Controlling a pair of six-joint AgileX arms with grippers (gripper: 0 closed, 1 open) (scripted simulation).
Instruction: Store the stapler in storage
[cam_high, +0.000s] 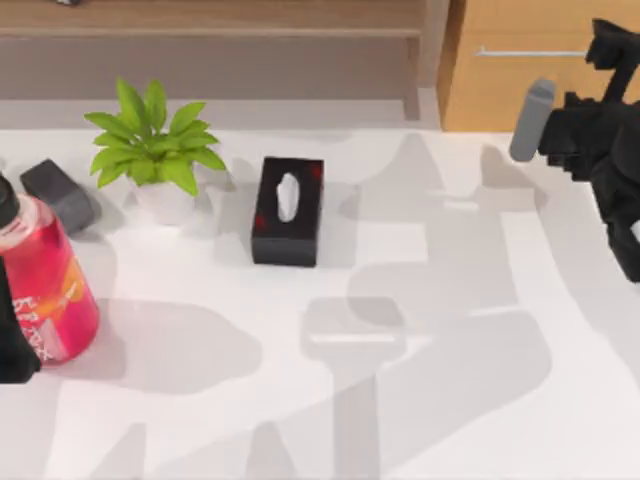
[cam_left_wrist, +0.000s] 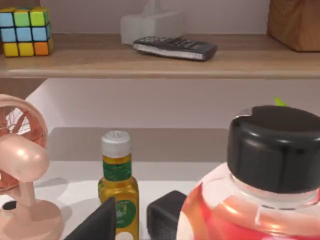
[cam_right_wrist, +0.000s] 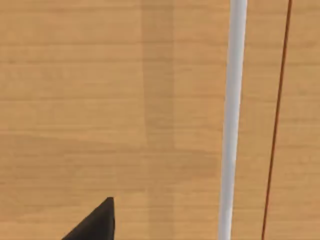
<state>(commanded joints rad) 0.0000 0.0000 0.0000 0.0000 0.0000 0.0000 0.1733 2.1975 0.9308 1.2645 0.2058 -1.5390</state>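
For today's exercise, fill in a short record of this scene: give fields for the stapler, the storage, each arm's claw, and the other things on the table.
stapler: dark grey stapler at the table's left, behind the pink bottle
storage: wooden drawer at far right, closed, silver handle
right claw: right claw raised in front of the drawer, close to the handle
left claw: left claw at the left edge beside the bottle
others: potted plant, black tissue box

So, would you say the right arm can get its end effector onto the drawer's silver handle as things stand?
Probably yes. The right end effector is already up by the drawer front at the table's right rear, and its wrist view shows the handle close ahead with only bare wood around it, nothing between.
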